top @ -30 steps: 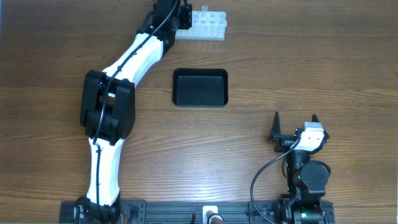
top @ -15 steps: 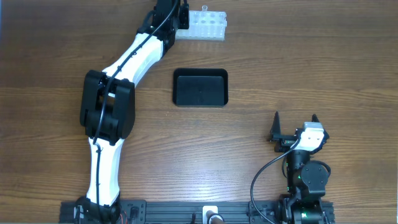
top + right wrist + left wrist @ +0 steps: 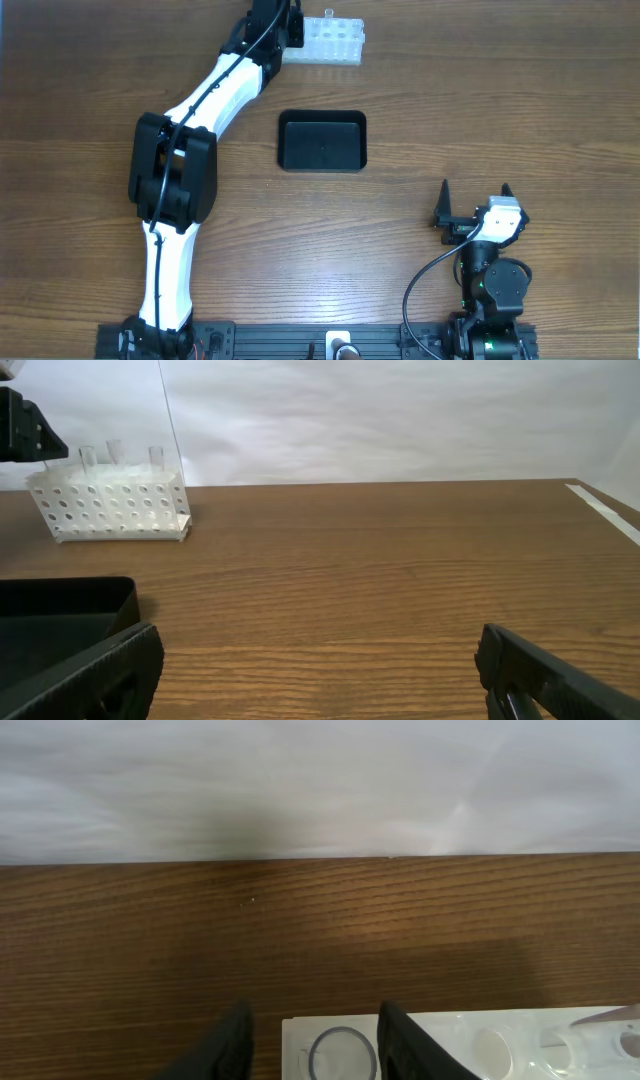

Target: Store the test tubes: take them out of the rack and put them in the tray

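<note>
Tubes (image 3: 113, 453): clear, thin, round-mouthed. Three stand upright in rack (image 3: 335, 42), long axis vertical, mouths up. Rack: white plastic block, side wall perforated with round holes, long axis running sideways from left pincer (image 3: 312, 1012). Left pincer above rack's end, pointing down, fingers spread either side of end tube (image 3: 340, 1034). Left arm stretched far out, elbow bent. Tray (image 3: 322, 141): black, shallow, rounded rectangle, between both pincers, nearer left one. Right pincer (image 3: 472, 205): spread wide, arm folded over its base, well apart from rack. Table (image 3: 520, 100): wood grain.
</note>
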You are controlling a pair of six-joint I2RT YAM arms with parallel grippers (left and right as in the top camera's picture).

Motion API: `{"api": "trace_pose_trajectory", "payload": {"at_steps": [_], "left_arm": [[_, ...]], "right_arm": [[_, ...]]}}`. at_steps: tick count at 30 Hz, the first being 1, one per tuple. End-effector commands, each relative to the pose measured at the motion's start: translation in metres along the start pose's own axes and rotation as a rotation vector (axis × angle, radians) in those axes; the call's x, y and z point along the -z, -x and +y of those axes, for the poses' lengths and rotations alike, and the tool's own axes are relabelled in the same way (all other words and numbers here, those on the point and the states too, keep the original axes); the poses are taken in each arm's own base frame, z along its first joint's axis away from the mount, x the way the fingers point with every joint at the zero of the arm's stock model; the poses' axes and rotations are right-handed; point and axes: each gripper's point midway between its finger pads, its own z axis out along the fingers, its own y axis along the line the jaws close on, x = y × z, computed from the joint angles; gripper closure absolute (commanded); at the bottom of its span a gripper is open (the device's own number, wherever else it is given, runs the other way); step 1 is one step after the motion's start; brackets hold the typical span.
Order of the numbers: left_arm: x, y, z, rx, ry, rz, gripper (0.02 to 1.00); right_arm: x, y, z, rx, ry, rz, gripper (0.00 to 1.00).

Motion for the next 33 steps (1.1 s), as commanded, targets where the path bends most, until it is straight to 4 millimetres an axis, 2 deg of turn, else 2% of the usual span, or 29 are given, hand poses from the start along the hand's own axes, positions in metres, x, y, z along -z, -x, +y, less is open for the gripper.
{"api": "trace_pose_trajectory", "payload": {"at_steps": [1,12,13,20,21,33], "left_arm": [[-0.0037,0.0012,-0.0035,0.001,0.002,-0.006,0.669],[-0.0034,0.0009,-0.0059,-0.001,-0.002,-0.006,0.757],[-0.0034,0.0009,-0.0059,-0.001,-0.002,-0.006,0.792],[-0.0034,0.0009,-0.0060,-0.001,-0.002,-0.006,0.825],[-0.0034,0.0008,-0.0060,-0.001,-0.002,-0.006,0.860],[-0.0019,0.0031,-0.0061,0.000,-0.002,-0.010,0.884]], "right_arm": [[0.0001,-0.0016,-0.0002,-0.007,0.002,0.000,0.009],[0.0001,-0.0016,-0.0002,-0.007,0.002,0.000,0.009],[0.0001,-0.0016,-0.0002,-0.007,0.002,0.000,0.007],[0.0001,-0.0016,-0.0002,-0.007,0.002,0.000,0.009],[0.0001,-0.0016,-0.0002,-0.007,0.002,0.000,0.009],[0.0001,-0.0016,-0.0002,-0.007,0.002,0.000,0.007]]}}
